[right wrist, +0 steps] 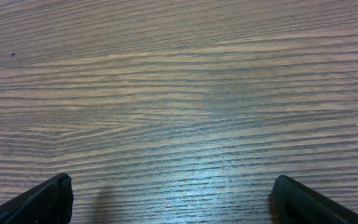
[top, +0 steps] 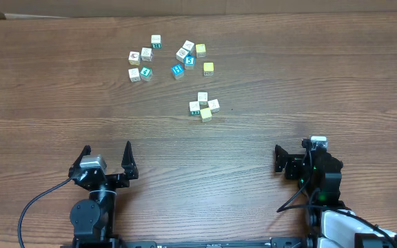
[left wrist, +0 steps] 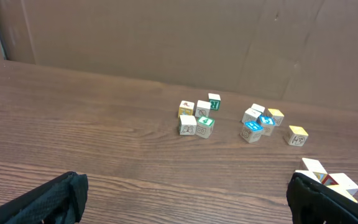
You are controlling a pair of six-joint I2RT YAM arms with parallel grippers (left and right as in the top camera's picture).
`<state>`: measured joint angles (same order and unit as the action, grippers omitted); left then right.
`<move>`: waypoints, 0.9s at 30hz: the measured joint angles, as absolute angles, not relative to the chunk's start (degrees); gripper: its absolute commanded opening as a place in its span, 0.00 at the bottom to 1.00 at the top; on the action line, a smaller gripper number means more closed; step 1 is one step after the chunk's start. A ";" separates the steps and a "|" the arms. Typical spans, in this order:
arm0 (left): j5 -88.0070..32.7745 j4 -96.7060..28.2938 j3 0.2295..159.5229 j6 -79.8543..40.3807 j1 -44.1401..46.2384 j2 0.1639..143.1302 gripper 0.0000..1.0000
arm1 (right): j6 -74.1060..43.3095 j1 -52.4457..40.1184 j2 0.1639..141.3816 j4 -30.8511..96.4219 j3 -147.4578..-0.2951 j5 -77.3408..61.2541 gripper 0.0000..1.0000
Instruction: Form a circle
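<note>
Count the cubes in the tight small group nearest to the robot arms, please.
4, packed close in a ring: a white cube farthest, a teal-marked cube left, a second white cube right, a yellow cube nearest. None seems hidden from overhead.

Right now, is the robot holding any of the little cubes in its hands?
No, nothing is held. The left gripper and the right gripper are both open and empty, well apart from the little ring of cubes.

Left arm (top: 90, 210), right arm (top: 319, 182): black, cabled; jaws black.
</note>
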<state>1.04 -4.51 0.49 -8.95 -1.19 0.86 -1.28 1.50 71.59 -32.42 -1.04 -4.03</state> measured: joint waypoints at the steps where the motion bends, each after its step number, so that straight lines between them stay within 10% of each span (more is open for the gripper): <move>1: 1.04 -4.51 0.49 -8.95 -1.19 0.86 1.00 | -1.28 1.50 71.50 -32.36 -1.04 -4.05 1.00; 27: 1.04 -4.51 0.49 -8.95 -1.19 0.86 1.00 | -1.30 1.52 55.00 -13.15 -0.99 -4.64 1.00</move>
<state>1.04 -4.51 0.49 -8.95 -1.19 0.86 -1.30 1.52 55.00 -13.15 -0.99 -4.64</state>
